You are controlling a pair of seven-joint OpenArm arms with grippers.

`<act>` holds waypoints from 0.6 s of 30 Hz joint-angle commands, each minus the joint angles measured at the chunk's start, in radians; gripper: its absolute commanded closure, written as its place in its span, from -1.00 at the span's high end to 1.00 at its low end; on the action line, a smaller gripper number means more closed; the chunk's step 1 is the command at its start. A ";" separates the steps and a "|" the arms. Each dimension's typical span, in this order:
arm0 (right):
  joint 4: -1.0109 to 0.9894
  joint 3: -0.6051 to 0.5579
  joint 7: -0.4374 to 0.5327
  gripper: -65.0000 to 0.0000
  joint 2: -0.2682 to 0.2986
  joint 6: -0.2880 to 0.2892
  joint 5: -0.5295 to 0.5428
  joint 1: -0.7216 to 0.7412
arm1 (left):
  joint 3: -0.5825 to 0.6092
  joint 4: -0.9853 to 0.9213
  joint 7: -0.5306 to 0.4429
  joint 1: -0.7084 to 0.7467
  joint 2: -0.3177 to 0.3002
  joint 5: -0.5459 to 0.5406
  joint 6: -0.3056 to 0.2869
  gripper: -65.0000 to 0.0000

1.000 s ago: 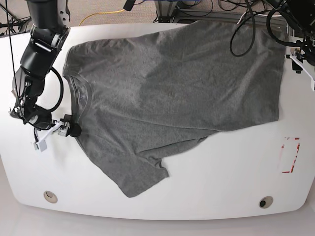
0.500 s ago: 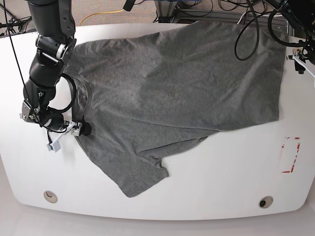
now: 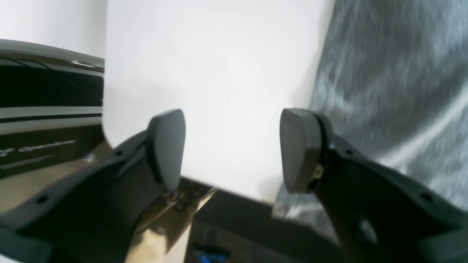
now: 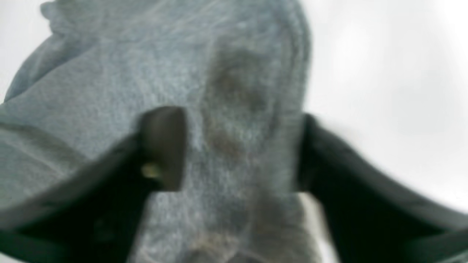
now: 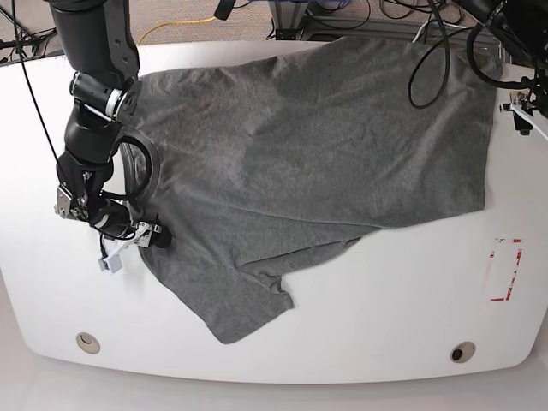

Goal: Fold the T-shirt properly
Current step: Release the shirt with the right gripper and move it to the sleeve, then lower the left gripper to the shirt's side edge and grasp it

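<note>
Currently the T-shirt is spread flat on the white table, filling the upper and centre part of the base view. Neckline is at frame left, hem at frame right, so the long axis runs approx. left-right; one sleeve points to lower centre.

Right gripper is positioned at lower left of the base view, at the shoulder edge just below the neckline. In the right wrist view, fabric is seen between the jaws, which stand apart on either side of a ridge of cloth; a firm clamp is not confirmed, img. blurred.

Left gripper is seen in its wrist view with jaws wide apart, nothing between them, bare table beneath, shirt edge just beside the right-hand pad. In the base view it is at the upper right edge, beside the hem corner.

Judgement: right arm is nearer the shoulder, left arm nearer the hem; shirt lies to frame right of the right gripper, so the fold is expected to be drawn along or across that axis.
</note>
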 commanded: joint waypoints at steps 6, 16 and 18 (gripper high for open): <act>0.010 -0.001 0.005 -0.64 0.004 0.006 -0.020 0.025 | 0.002 -0.156 -0.015 -0.113 -0.050 -0.011 0.029 0.53; 0.010 -0.001 0.004 -0.88 0.004 0.006 -0.018 0.024 | 0.020 -0.472 -0.061 -0.308 -0.077 -0.009 0.031 0.60; 0.011 -0.001 0.002 -0.88 0.004 0.006 -0.018 0.024 | 0.068 -0.527 -0.102 -0.326 -0.079 -0.009 0.028 0.60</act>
